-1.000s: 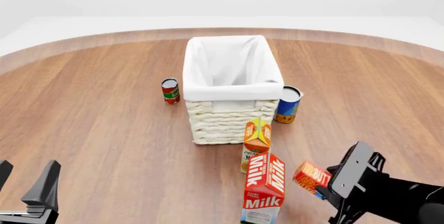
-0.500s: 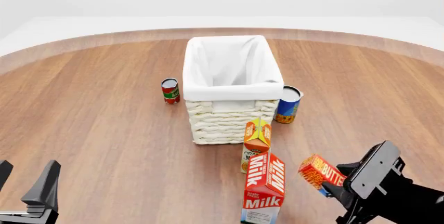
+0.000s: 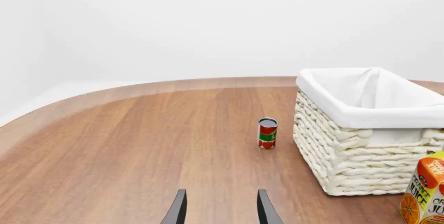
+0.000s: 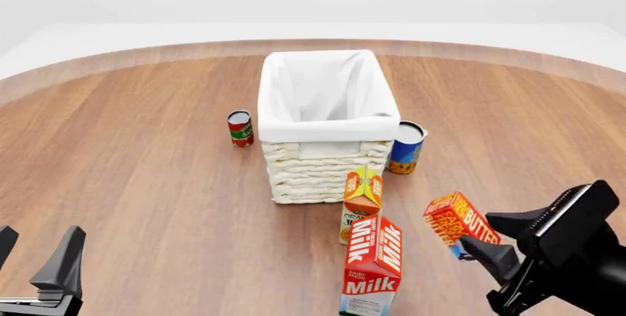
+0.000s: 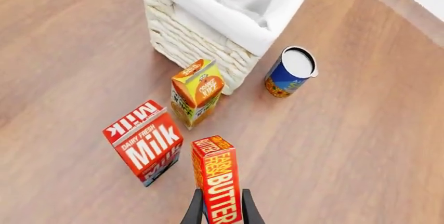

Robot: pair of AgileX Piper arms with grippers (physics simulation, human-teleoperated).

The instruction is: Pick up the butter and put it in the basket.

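Note:
My right gripper (image 4: 481,240) is shut on the butter (image 4: 459,220), a small red-orange box with white lettering, and holds it above the table to the right of the milk carton. In the right wrist view the butter (image 5: 219,179) sits between the fingers (image 5: 195,211). The white wicker basket (image 4: 323,173) with its cloth liner stands at the table's middle, beyond the butter; it also shows in both wrist views (image 3: 347,167) (image 5: 201,31). My left gripper (image 4: 39,272) is open and empty at the near left; its fingers (image 3: 178,209) show in the left wrist view.
A red milk carton (image 4: 373,266) and an orange juice carton (image 4: 360,202) stand in front of the basket. A blue can (image 4: 406,148) stands at the basket's right, a red can (image 4: 240,128) at its left. The wooden table curves away at the back.
My right gripper has lifted the butter higher and moved it a little to the right, tilting it. The left arm has not moved.

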